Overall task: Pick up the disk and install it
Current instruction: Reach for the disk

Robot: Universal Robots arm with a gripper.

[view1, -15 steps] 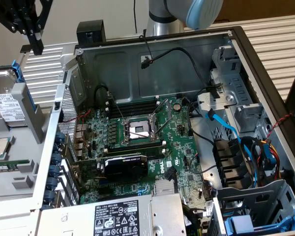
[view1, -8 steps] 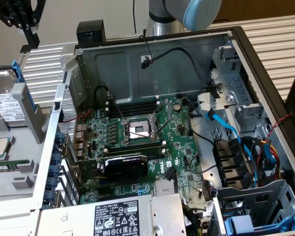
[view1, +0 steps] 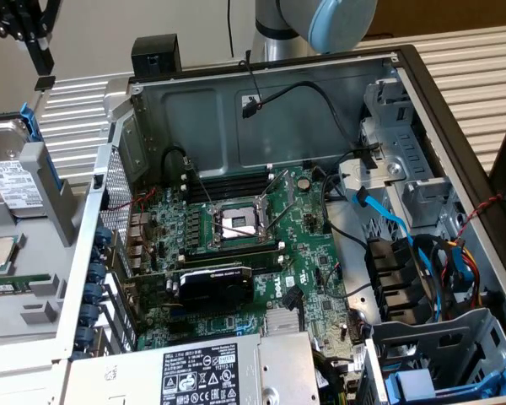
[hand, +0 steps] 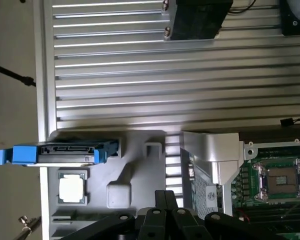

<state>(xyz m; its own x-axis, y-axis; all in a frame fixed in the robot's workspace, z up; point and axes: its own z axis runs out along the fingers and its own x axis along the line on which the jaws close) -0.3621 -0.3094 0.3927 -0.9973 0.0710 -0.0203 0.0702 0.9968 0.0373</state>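
the gripper [view1: 42, 74] hangs closed and empty at the exterior view's far left, just above the disk [view1: 13, 181], which stands on edge in a grey holder [view1: 63, 207] left of the open computer case [view1: 278, 110].

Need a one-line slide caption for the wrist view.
Shut gripper near the grey tray holding the blue-framed disk on edge and a chip.

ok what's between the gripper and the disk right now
Nothing: in the exterior view the stretch from the gripper down to the disk is bare.
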